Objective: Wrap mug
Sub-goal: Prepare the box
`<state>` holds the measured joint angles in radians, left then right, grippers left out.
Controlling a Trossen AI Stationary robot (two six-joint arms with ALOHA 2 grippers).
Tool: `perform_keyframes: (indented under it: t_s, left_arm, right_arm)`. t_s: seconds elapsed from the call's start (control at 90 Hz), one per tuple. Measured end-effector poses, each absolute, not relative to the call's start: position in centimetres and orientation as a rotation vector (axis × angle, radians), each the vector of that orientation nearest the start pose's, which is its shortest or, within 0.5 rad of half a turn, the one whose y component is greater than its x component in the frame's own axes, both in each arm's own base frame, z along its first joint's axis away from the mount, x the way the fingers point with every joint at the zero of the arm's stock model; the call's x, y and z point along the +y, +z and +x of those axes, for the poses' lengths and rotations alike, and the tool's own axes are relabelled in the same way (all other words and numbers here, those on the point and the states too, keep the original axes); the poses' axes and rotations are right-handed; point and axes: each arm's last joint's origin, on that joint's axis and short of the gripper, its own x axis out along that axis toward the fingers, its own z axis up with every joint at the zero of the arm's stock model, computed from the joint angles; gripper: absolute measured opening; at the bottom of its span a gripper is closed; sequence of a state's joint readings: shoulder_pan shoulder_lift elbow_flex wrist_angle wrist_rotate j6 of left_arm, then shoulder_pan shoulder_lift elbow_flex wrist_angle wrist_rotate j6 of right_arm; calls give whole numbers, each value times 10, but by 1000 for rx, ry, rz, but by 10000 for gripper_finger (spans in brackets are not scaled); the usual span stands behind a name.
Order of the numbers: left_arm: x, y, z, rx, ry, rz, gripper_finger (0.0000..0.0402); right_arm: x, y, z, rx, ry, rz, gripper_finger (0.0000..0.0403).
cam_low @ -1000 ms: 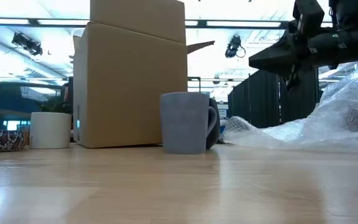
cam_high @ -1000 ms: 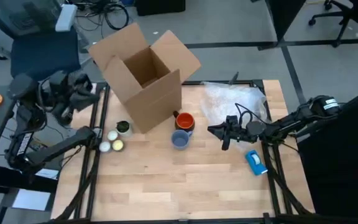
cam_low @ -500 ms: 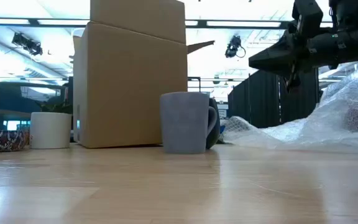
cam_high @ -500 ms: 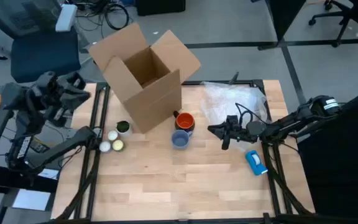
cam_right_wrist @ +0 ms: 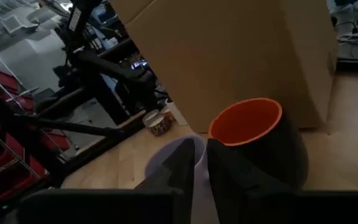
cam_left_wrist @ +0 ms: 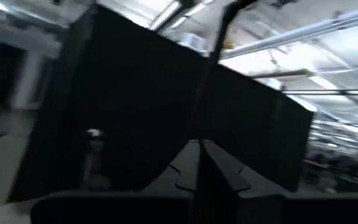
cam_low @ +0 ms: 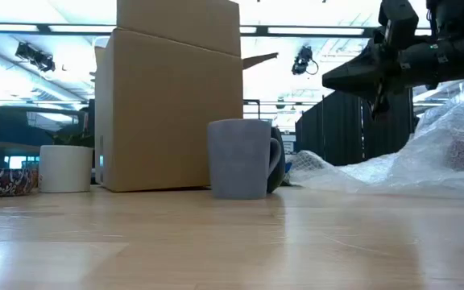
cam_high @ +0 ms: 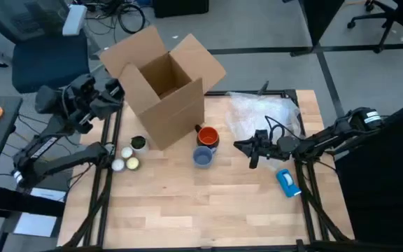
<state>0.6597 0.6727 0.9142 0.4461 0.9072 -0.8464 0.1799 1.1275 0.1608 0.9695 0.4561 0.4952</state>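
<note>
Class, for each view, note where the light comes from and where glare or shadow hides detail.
Low view: bright ceiling lights backlight the brown cardboard box and grey ceramic mug, and the wooden table shows sheen. High view: even light, with soft shadows by the small round orange-red mug. Left wrist view: a black partition darkens most of it.

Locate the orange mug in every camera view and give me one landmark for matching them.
High view: the orange mug stands mid-table, at the cardboard box's front corner, beside the grey mug.
Low view: almost hidden behind the grey mug; only a dark sliver shows.
Left wrist view: not in it.
Right wrist view: centre right, before the box.
Shared landmark: the cardboard box.
</note>
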Motion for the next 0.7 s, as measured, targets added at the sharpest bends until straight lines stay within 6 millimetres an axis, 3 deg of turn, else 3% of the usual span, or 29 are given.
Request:
perform_keyframes:
  t_s: [0.411, 0.7]
  left_arm:
    - [26, 434, 137, -330, -640, -387, 0]
    - [6, 439, 146, -375, -714, -358, 0]
  right_arm:
    - [21, 175, 188, -70, -267, 493, 20]
    - [22, 175, 188, -68, -262, 493, 20]
